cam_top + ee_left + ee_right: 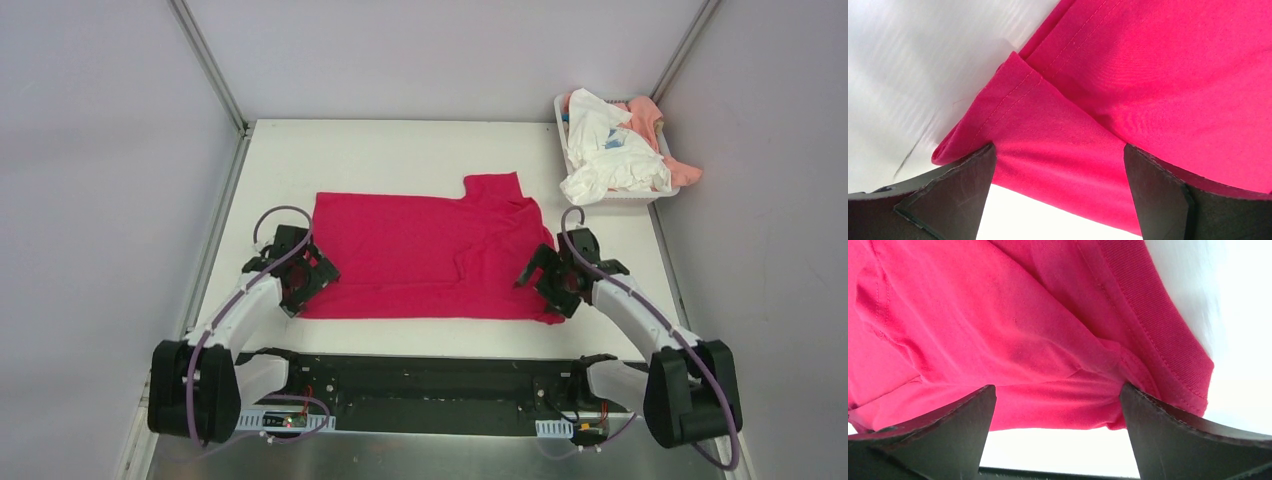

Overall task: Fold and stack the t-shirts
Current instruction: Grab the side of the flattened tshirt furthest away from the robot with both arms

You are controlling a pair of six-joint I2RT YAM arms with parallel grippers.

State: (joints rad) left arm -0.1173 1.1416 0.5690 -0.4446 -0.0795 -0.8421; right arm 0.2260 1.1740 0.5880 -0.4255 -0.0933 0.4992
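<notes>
A magenta-red t-shirt [420, 255] lies spread on the white table, partly folded, with a sleeve sticking out at the back. My left gripper [300, 283] is open at its near left corner, its fingers either side of the hem [1048, 165]. My right gripper [545, 280] is open at the near right corner, its jaws straddling the bunched edge by the ribbed collar [1063, 405]. Neither holds cloth. White t-shirts [610, 160], one with blue print, and a peach-pink one [655, 125] lie crumpled in the basket.
A white plastic basket [575, 135] stands at the back right corner of the table. Grey walls close in the left, back and right. A black rail [430, 385] runs along the near edge between the arm bases.
</notes>
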